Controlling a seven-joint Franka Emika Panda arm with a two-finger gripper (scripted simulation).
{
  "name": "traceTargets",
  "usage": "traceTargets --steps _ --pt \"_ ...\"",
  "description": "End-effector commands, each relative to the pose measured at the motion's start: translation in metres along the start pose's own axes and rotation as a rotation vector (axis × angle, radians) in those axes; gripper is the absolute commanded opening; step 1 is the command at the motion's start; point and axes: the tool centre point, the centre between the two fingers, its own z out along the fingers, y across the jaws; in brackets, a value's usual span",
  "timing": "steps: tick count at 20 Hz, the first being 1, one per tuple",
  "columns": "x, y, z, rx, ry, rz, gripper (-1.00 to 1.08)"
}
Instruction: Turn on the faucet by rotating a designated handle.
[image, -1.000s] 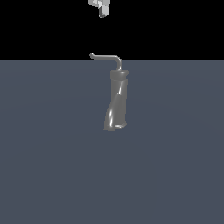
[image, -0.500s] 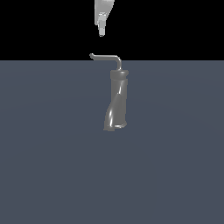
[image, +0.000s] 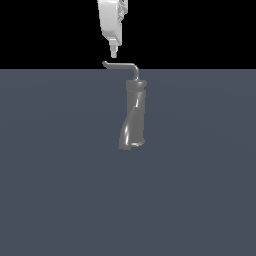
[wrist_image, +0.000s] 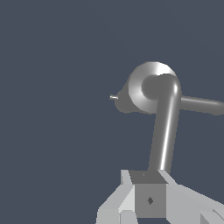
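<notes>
So the faucet stands upright on the flat blue-grey worktop. It's a glossy grey column with a slight twist, flaring out at the base, and a darker cap on top. Nothing else sits near it.

The handle comes up out of that cap as a thin rod, bends, and runs sideways off toward the exterior view's left of the faucet, ending in a little upturned tip. Way skinnier than the column.

The tool hangs straight down from above, white, pointing at the handle. Its tips sit just above the rod, near the free end, a bit in from the upturned tip. From the exterior view there's a sliver of gap between tips and rod, so it looks like they aren't touching, though it's close.

The wrist view looks down past the tool onto the faucet's top, with the handle running from the cap right up to the fingers. The rod's end disappears behind the tool body there.

Whether the jaws are apart or together, I honestly can't tell from either view; side-on they read as one narrow point.
</notes>
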Motion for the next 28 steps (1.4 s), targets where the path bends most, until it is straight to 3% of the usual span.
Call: traceTargets --steps 1,17,28 --pt "-0.003 -0.008 0.008 0.004 0.007 0.046 -1.00" --pt "-0.009 -0.023 0.026 0.012 0.023 0.135 -1.00" --pt "-0.014 0.003 0.027 0.012 0.023 0.135 -1.00"
